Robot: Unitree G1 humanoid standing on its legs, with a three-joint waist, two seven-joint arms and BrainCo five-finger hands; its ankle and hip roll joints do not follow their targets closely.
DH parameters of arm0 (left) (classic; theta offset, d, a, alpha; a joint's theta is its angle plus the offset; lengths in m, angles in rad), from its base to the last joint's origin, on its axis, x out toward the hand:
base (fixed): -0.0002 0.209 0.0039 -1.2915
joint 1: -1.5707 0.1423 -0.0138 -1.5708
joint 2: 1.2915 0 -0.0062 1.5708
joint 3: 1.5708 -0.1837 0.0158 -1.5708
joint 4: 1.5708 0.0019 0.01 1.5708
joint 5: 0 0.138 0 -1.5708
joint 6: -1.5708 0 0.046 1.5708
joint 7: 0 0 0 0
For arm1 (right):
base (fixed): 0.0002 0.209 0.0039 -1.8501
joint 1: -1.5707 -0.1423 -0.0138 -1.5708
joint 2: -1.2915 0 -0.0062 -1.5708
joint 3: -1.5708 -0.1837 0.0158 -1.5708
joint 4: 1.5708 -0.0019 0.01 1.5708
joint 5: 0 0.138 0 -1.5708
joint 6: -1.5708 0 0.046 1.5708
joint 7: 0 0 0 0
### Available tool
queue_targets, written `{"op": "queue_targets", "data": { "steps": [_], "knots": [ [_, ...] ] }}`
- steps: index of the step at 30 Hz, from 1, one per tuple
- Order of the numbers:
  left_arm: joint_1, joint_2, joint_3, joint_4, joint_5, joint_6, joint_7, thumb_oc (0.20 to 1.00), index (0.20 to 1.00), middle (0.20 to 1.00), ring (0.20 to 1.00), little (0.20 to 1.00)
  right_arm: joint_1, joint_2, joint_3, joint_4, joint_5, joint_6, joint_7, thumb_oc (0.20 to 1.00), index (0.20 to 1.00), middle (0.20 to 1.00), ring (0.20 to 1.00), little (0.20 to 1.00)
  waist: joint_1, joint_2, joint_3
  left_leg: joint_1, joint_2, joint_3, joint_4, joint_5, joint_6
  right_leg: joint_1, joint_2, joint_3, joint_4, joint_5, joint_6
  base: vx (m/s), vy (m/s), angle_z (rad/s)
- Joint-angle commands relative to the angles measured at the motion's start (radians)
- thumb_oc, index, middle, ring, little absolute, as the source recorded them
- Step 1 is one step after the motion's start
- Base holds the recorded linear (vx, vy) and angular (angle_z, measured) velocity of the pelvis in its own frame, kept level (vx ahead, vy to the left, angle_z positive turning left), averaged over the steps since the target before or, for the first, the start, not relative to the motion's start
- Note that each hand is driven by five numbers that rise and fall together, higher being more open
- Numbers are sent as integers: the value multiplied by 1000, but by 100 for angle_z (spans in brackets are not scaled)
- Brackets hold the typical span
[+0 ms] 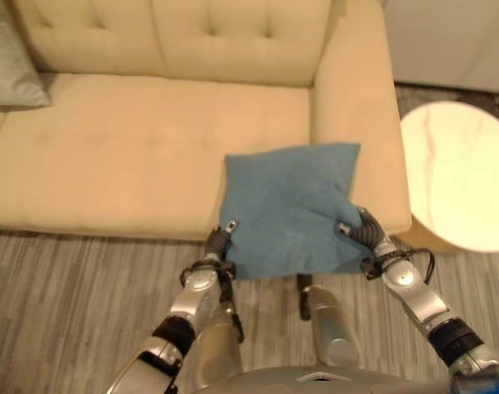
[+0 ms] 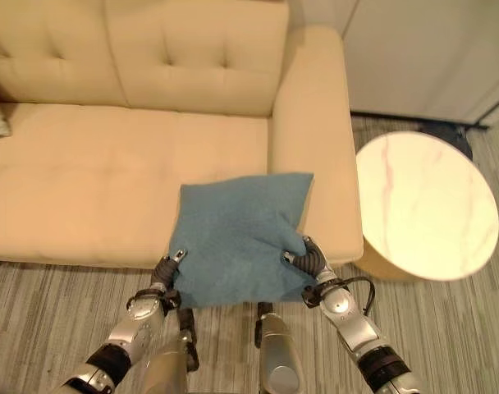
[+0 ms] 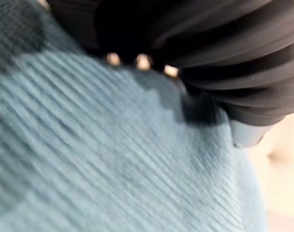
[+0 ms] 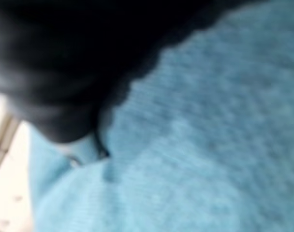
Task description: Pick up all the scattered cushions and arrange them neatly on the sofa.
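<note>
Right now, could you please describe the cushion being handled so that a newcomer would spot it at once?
Find the cream sofa and go to its right end, beside the round marble-topped side table. There a blue cushion overhangs the seat's front edge. Unlike the pale grey-green cushion at the far left, it is blue.

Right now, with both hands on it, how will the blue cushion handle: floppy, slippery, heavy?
The blue cushion is probably soft: it dents where the right hand grips it. It likely sags little, since it keeps its square shape past the sofa edge between the right and left hand. Its ribbed knit should resist slipping. Weight cannot be judged.
</note>
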Motion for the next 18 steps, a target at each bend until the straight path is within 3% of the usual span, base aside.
{"op": "queue_targets", "data": {
  "steps": [1, 3, 5, 8, 13, 18],
  "knots": [
    [-56, 30, 12, -121, -15, -82, -71, 200, 200, 200, 200, 200, 6, 14, -46, -79, -12, -103, 1, 200, 200, 200, 200, 200, -33, -38, -51, -39, 82, -8, 115, 1, -132, 146, -64, 40, -207, 44, 94, 48, -89, 112],
    [-13, 32, 18, -179, -20, -75, -96, 200, 200, 200, 200, 200, 66, 2, -90, -114, -20, -103, 13, 200, 200, 200, 200, 200, -52, -31, -80, 1, 97, 96, 88, 10, -119, 199, -64, -6, -227, 34, 93, 64, -1, 77],
    [8, 30, 26, -203, -19, -70, -101, 200, 200, 200, 200, 200, 78, 0, -98, -126, -31, -99, 18, 200, 200, 200, 200, 200, -62, -34, -97, 12, 108, 145, 99, 7, -112, 215, -71, -16, -247, 46, 98, 55, 71, 58],
    [28, 40, 28, -229, -6, -64, -107, 200, 200, 200, 200, 200, 74, 2, -95, -135, -38, -94, 19, 200, 200, 200, 200, 200, -53, -45, -101, 15, 104, 148, 128, -10, -109, 221, -77, -4, -260, 60, 102, 58, 113, 8],
    [30, 49, 11, -249, 30, -57, -116, 200, 200, 200, 200, 200, 40, 24, -83, -142, -61, -81, 17, 200, 200, 200, 200, 200, -33, -70, -108, 40, 22, 113, 144, -107, -46, 240, -132, 35, -263, 102, 141, 101, 183, -18],
    [10, 66, -4, -256, 66, -54, -121, 200, 200, 200, 200, 200, 10, 36, -65, -126, -70, -77, 21, 200, 200, 200, 200, 200, -24, -77, -105, 75, -30, 123, 114, -123, -5, 197, -157, 60, -164, 170, 167, 100, 202, -12]
  ]
}}
